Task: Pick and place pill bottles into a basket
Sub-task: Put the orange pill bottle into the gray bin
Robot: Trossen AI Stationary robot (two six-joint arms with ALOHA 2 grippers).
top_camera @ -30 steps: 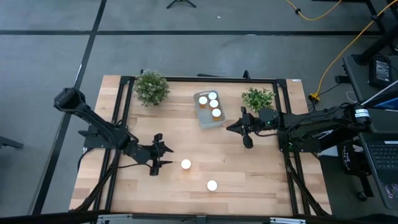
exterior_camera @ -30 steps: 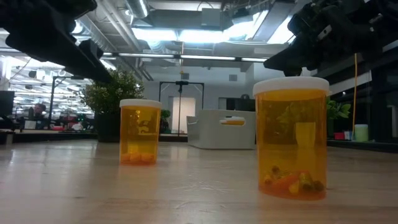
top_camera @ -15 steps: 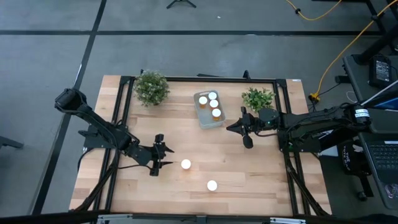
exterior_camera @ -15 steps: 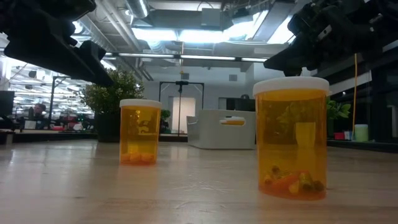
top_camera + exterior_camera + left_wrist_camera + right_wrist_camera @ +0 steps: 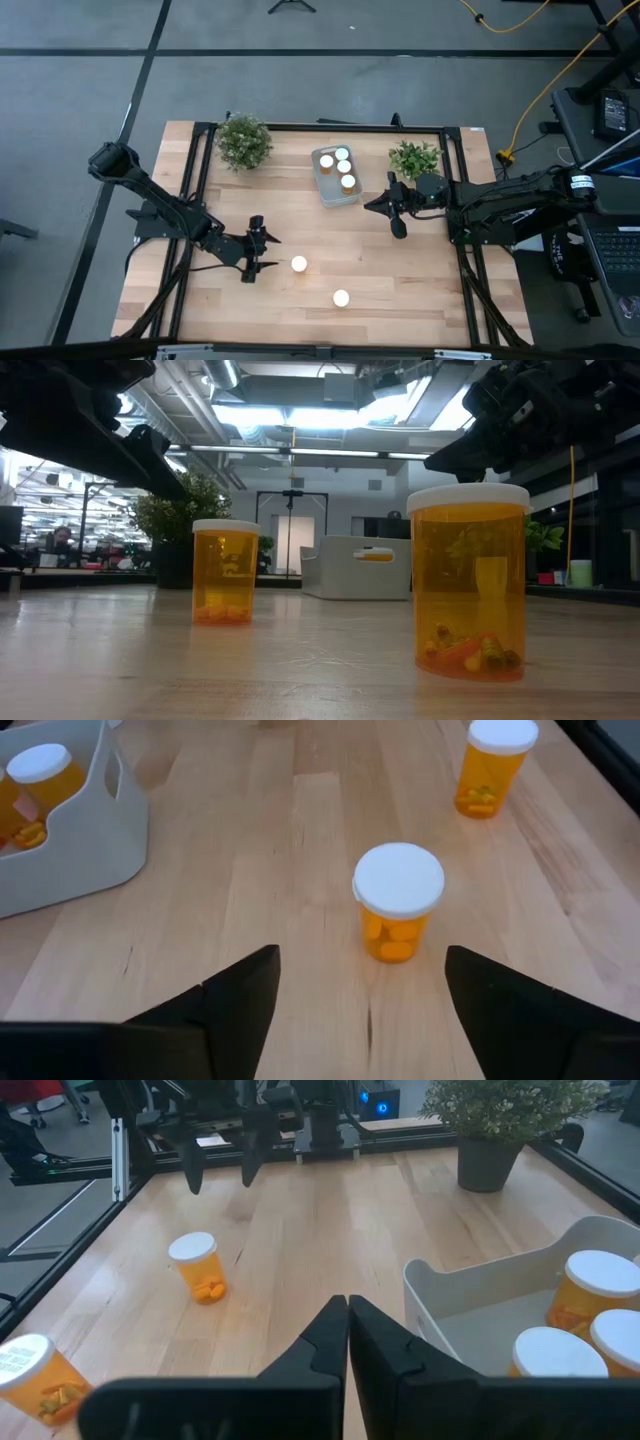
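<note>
Two orange pill bottles with white caps stand upright on the wooden table: one (image 5: pixel 298 264) just right of my left gripper, also in the left wrist view (image 5: pixel 398 901), and one (image 5: pixel 341 298) nearer the front edge. Several more stand in the pale basket (image 5: pixel 330 192) at the table's far middle. My left gripper (image 5: pixel 266 252) is open and empty; its fingers (image 5: pixel 245 1000) stand wide apart just short of the near bottle. My right gripper (image 5: pixel 372 205) is shut and empty, hovering right of the basket, as its wrist view shows (image 5: pixel 347 1320).
Two green potted plants stand at the far edge, one (image 5: pixel 243 141) left of the basket and one (image 5: pixel 414 157) right of it. Bare wood lies between the loose bottles and the basket. A black frame runs round the table's edges (image 5: pixel 455 180).
My left gripper has opened a little wider. The bottles and my right arm have kept still.
</note>
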